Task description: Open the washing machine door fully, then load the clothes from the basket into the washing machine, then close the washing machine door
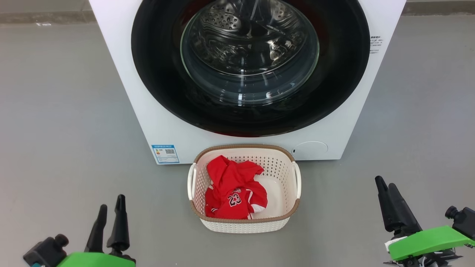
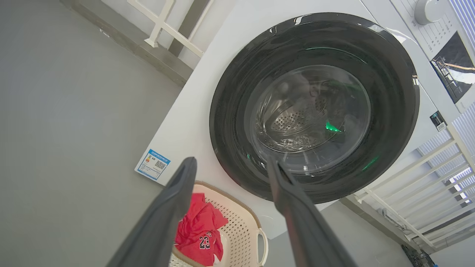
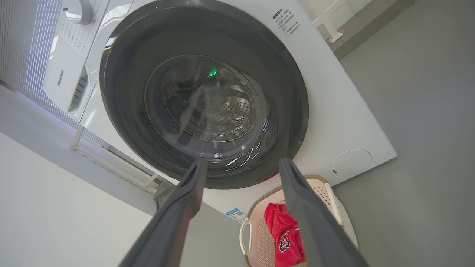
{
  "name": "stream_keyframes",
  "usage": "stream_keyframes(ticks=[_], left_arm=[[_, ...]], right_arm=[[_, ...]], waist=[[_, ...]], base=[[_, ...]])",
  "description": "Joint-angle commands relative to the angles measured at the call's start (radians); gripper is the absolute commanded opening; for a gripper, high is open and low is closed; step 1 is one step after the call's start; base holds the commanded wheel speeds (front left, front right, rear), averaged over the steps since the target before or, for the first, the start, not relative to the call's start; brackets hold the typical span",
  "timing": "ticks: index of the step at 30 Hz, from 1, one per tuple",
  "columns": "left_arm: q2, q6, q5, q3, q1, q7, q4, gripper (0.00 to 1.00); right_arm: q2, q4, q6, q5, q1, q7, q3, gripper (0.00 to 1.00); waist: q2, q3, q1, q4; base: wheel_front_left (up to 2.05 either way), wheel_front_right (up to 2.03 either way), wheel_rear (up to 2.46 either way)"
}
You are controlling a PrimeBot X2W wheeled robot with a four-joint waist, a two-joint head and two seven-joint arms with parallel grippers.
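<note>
While both pairs of fingers stand spread and grip nothing, the robot faces a machine whose door is shut, which puts the job at its very first step. Seen from either wrist, the left fingers [image 1: 119, 220] and the right fingers [image 1: 397, 207] are apart with bare air between them. They aim up at the washing machine door [image 1: 246, 63], whose black ring sits flush against the white front of the washing machine [image 1: 178, 137], the steel drum visible through the glass. The clothes [image 1: 232, 189], a red heap with a number 23 jersey on top, lie in the basket [image 1: 245, 224]. It stands on the grey floor [image 1: 55, 111] right at the foot of the machine, below the door and between the two arms. Opening the door appears to be the move due next: one arm would have to rise, reach forward to the ring's edge, hook it and swing the door wide. No handle or catch can be made out, so which side to take is unclear. The door looks set high enough to pass over the basket. Both arms hang low and wide, one at each lower corner of the head view, well apart from basket and machine. Behind the fingers sit green mounts [image 1: 426, 239], and the fingers point forward toward the machine.
</note>
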Motion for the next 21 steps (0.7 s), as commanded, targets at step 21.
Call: stream_keyframes(ticks=[21], left_arm=[[0.009,-0.003,0.345,0.015,-0.053,-0.074,-0.01,1.0]], right_arm=[[-0.017,-0.015,0.001,-0.369,-0.051,-0.075,0.007,1.0]], waist=[[0.0,-0.007,0.0,0.006]], base=[[0.0,0.0,0.0]])
